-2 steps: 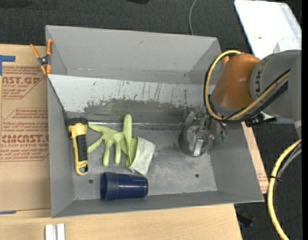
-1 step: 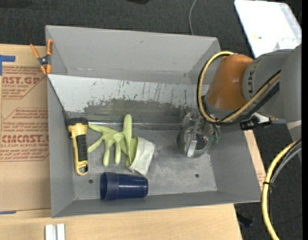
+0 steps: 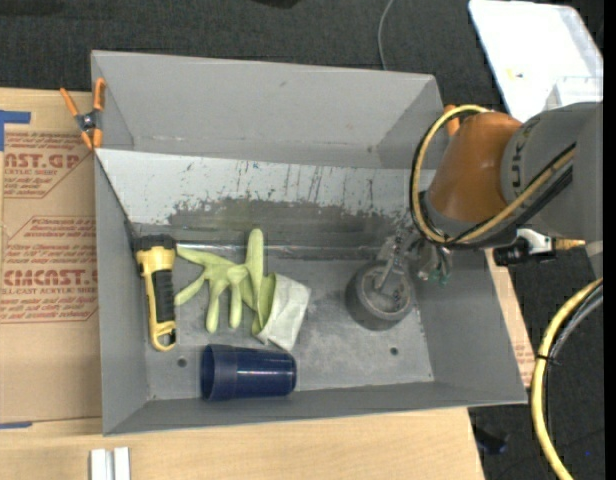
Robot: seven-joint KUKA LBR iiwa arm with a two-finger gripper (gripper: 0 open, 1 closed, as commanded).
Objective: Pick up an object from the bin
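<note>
My gripper [image 3: 397,266] is low in the right part of the bin, reaching down from under the orange cover. Directly below and in front of it lies a grey round thing [image 3: 378,303], like a short roll or cup, on the bin floor. The gripper's tip sits at this thing's upper rim, and I cannot tell whether they touch. A white crumpled cloth [image 3: 287,313] lies to the left of it, partly under a pale green rubber glove [image 3: 233,283].
A dark blue cup [image 3: 246,373] lies on its side near the front wall. A yellow and black torch-like tool [image 3: 160,296] lies along the left wall. The arm with its cables fills the space over the bin's right rim.
</note>
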